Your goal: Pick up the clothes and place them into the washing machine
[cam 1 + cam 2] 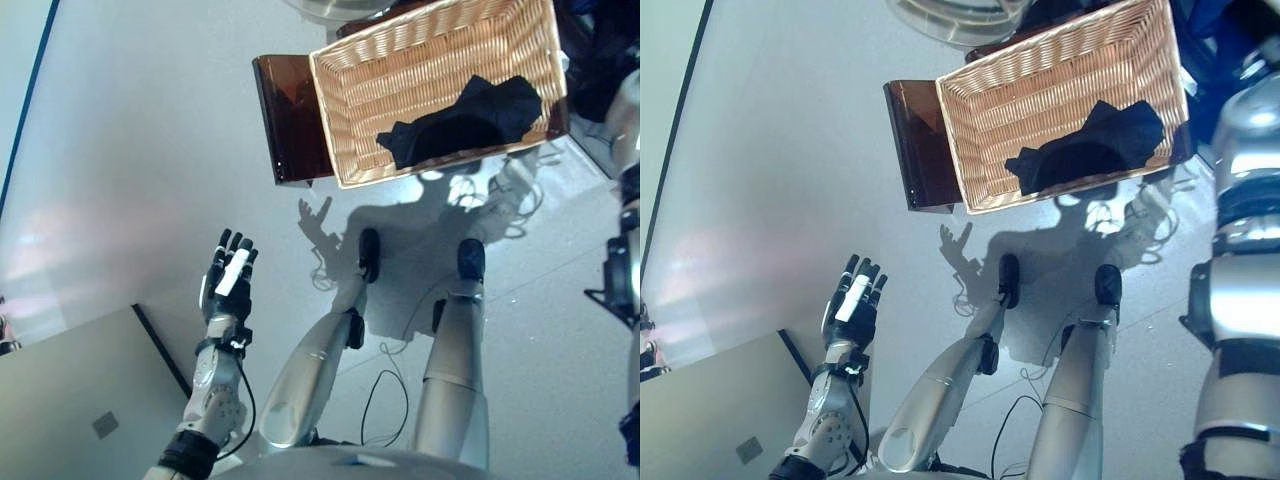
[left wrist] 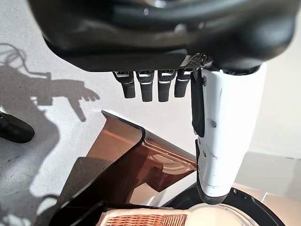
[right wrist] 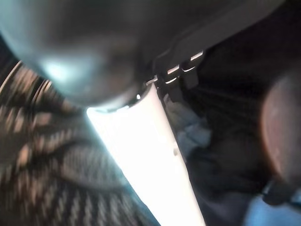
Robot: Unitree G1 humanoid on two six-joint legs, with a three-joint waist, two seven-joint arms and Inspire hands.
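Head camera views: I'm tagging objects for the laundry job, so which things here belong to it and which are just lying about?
Belongs to the job:
- black garment lying in the wicker basket
- left hand, open, empty, over the floor
- washing machine door, at the top edge

Just lying about:
- brown glossy stand under the basket
- grey panel at lower left

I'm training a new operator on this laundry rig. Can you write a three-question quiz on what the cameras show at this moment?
1. True or false: the dark garment lies inside the wicker basket.
2. Multiple choice: the left hand is
A. curled round the garment
B. open, holding nothing, above the floor
C. resting on the basket's rim
3. Short answer: what does the basket rest on?

Key:
1. True.
2. B. The left wrist view shows its fingers straight and nothing in them.
3. A brown translucent stand, which sticks out on the basket's left side.
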